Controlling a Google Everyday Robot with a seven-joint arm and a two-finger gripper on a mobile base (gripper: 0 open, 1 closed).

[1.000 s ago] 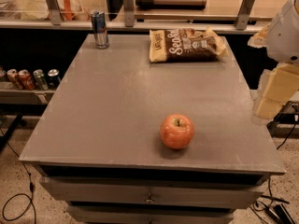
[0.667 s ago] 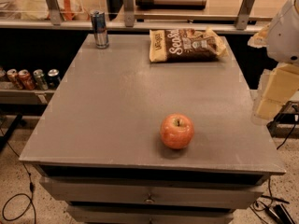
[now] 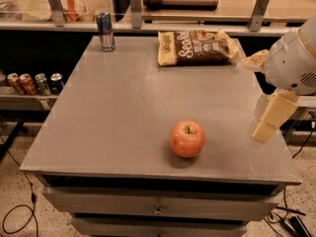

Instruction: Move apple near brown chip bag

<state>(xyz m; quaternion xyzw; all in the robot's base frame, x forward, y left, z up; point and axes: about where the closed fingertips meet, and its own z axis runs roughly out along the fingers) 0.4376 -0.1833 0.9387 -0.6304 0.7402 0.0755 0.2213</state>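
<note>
Camera view: round red-orange apple (image 3: 187,138) sits near the front edge of the grey table (image 3: 123,112), right of centre. Crinkly dark brown chip bag (image 3: 196,47) lies flat at the back edge, well apart. Pale beige gripper (image 3: 270,116) hangs over the right edge. It is open.
</note>
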